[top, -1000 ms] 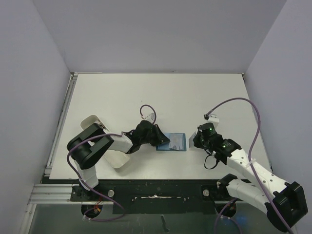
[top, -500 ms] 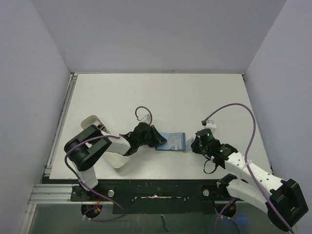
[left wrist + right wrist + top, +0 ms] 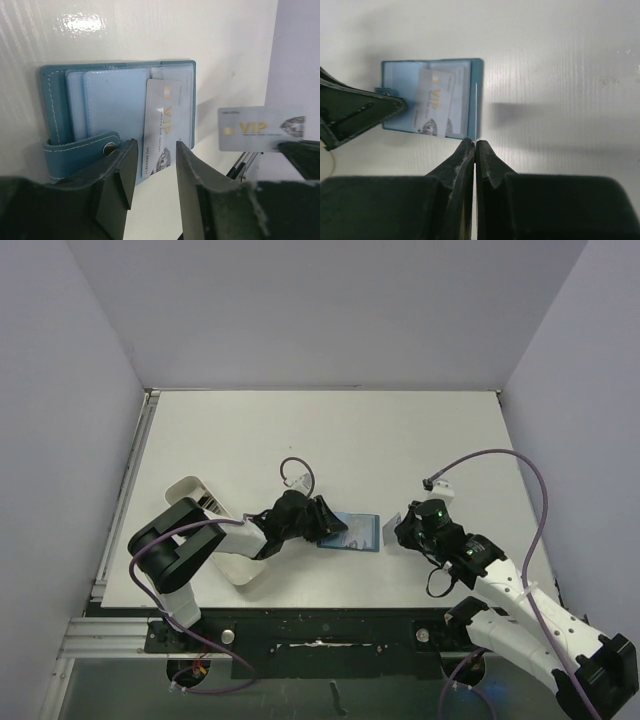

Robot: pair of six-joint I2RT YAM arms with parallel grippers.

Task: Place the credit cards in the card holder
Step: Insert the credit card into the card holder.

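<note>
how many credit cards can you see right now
2. The first card lies slanted on the open card holder; the second card is pinched edge-on in the right gripper, beside the holder. More could be tucked in its pockets, unseen.

I see the card holder [image 3: 52, 100] as teal stitched leather-like material, matt, with smooth pale pockets [image 3: 115, 105] and a shiny metal stud [image 3: 107, 148]; tucked card [image 3: 162, 125] and raised card [image 3: 260, 129] look like glossy plastic; the bench [image 3: 150, 30] is white, faintly ribbed, slightly shiny
</note>
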